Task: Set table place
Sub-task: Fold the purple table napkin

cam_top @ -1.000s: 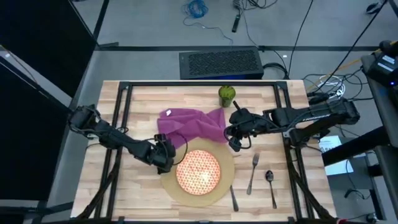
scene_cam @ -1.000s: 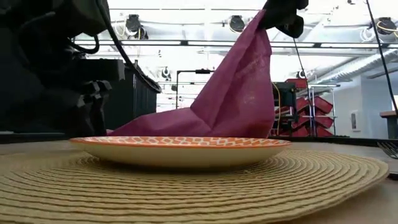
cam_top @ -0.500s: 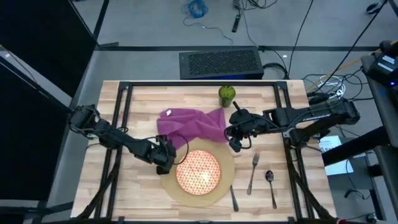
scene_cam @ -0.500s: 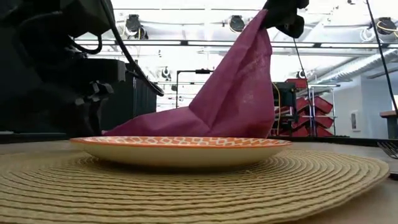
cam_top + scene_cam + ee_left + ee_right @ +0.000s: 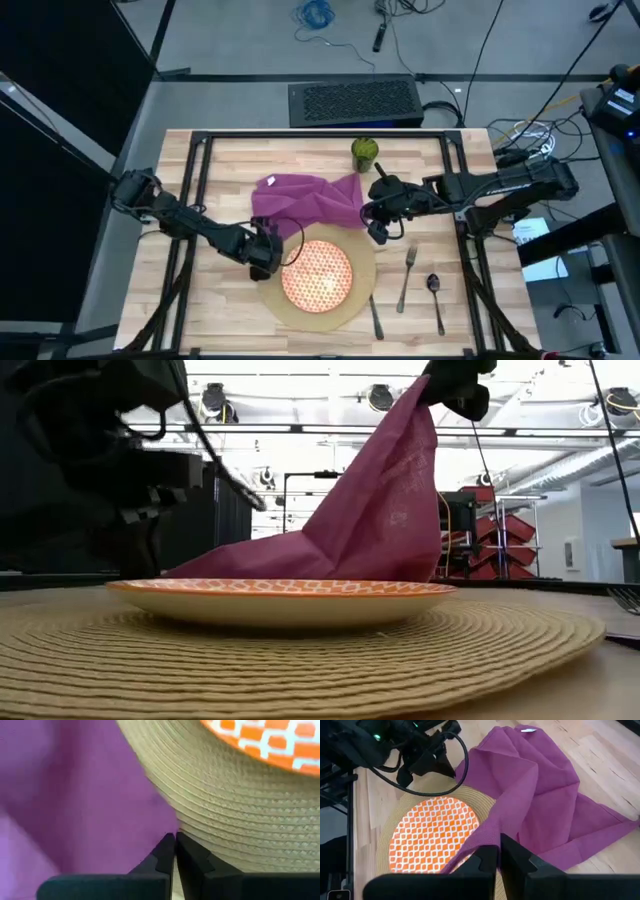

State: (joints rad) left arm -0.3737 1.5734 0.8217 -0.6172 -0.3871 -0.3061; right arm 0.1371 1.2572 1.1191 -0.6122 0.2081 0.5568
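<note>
Item: my right hand pinching purple napkin, corner lifted. Left hand closed, empty, touching mat. Risk: dragging cloth could shift plate.

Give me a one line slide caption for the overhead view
Right gripper lifts a purple napkin beside the plate while the left gripper pinches the mat.

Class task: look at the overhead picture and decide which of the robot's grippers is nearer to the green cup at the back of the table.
Right. The right gripper holds up the purple napkin just in front of the green cup; the left gripper sits farther off at the mat's left edge.
</note>
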